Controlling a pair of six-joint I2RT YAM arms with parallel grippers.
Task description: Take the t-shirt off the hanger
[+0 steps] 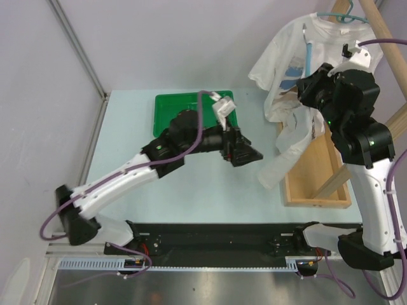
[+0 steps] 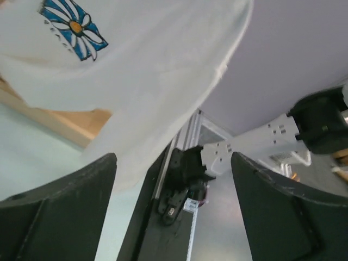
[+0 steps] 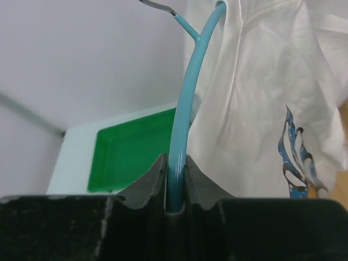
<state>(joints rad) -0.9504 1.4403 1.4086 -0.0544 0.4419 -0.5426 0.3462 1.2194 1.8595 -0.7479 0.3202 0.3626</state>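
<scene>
A white t-shirt [image 1: 283, 54] with a blue flower print hangs at the back right on a light blue hanger [image 1: 309, 51]. One shoulder has slipped off, and the bared hanger arm slants down. My right gripper [image 1: 313, 77] is shut on that arm; the right wrist view shows the hanger [image 3: 184, 103] pinched in the gripper [image 3: 175, 163], with the t-shirt [image 3: 255, 109] just to the right. My left gripper [image 1: 252, 154] stands open over the table, just left of the shirt's dangling hem. In its wrist view the t-shirt [image 2: 152, 65] hangs above the gripper [image 2: 174, 160], which holds nothing.
A green tray [image 1: 170, 109] lies at the back of the table, behind the left arm. A shallow wooden box [image 1: 318, 187] sits on the right under the shirt, with slanted wooden poles [image 1: 383, 33] of the rack rising above it.
</scene>
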